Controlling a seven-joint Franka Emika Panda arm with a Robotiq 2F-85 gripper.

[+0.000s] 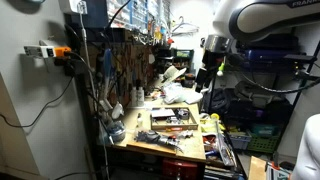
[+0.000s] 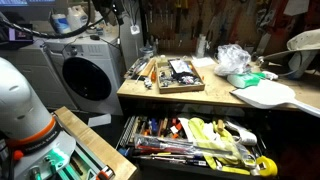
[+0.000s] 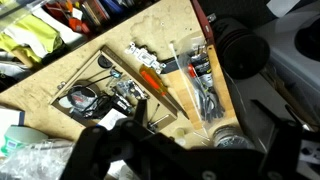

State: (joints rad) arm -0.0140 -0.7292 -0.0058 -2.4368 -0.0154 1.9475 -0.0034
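While I hang high over the cluttered wooden workbench [image 2: 150, 92], my pincer [image 3: 190, 160] shows in the wrist view as two dark, blurred fingers [image 3: 100, 150] spread wide apart with nothing between them. The nearest thing is the shallow plywood tray [image 3: 175, 50] of hand tools. It lies straight below me and a little ahead, well apart from my fingertips, and sits on the bench top in both exterior views. In the wrist view its long axis runs on a slant from upper left to lower right. An orange-handled screwdriver [image 3: 150, 62] lies just outside it, and a clear plastic bag of black parts [image 3: 200, 85] lies just beside that, to the tray's right. Beyond the tray, the open drawer [image 2: 195, 140] under the bench is crammed with tools and yellow-green things. A crumpled white plastic bag [image 2: 232, 58] sits on the bench to one side of the tray, and a white front-loading washing machine [image 2: 85, 75] stands next to the bench. The only writing I can read is on my white arm link [image 1: 275, 15], light letters cut by the picture's edge that begin "FRA". The labels on the tools and bags are too small to read.
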